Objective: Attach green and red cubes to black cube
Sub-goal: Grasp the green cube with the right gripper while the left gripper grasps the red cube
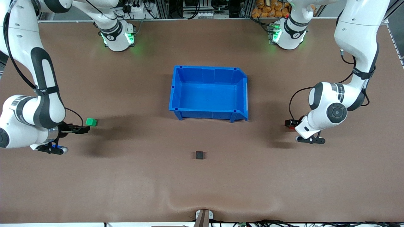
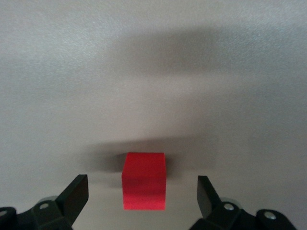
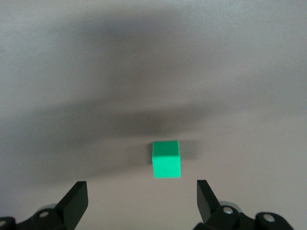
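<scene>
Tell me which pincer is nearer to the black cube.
The left pincer. The black cube sits mid-table. The left pincer is open around the red cube at its end; the right pincer is open beside the green cube.

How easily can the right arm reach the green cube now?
Probably yes, easily. The right gripper is open and lined up with the green cube, which sits on bare table just ahead of the fingertips, not yet between them. Nothing lies in the way.

High front camera; wrist cameras close above table [image 1: 126, 176]
</scene>
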`<move>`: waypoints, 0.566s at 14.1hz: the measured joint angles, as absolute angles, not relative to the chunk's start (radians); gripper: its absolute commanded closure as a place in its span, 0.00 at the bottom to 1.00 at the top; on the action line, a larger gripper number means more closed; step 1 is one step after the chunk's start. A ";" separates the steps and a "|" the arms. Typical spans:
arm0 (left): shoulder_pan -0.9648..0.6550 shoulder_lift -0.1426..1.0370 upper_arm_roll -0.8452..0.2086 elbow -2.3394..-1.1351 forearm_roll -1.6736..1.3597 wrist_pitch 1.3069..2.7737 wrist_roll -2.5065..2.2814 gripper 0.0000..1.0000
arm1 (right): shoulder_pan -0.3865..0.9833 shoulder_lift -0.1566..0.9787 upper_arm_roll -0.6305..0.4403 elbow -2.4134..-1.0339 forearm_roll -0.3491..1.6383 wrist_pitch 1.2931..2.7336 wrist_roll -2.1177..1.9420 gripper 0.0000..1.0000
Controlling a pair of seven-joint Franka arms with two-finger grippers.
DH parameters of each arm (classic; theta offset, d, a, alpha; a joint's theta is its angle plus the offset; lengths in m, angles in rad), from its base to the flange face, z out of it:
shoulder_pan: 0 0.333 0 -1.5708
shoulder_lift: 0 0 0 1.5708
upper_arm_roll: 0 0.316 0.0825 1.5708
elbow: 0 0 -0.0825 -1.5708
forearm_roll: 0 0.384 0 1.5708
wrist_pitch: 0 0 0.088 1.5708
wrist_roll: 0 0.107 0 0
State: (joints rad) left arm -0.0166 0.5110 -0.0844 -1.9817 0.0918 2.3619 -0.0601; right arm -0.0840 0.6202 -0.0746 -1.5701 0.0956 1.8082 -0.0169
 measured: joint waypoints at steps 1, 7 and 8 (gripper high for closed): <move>-0.017 0.515 -0.085 -1.982 0.093 2.363 -0.060 0.00 | -0.086 0.630 -0.075 -1.581 0.096 1.827 -0.017 0.00; -0.019 0.530 -0.085 -1.981 0.108 2.371 -0.060 0.25 | -0.086 0.646 -0.074 -1.685 0.093 1.932 -0.033 0.21; -0.019 0.531 -0.085 -1.981 0.108 2.372 -0.060 0.44 | -0.086 0.647 -0.074 -1.695 0.093 1.935 -0.045 0.25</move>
State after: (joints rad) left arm -0.0192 0.5308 -0.0849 -1.9807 0.1084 2.3717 -0.0601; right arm -0.0865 0.6466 -0.0738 -1.6953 0.0927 1.9345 -0.0455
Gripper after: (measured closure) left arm 0.062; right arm 0.106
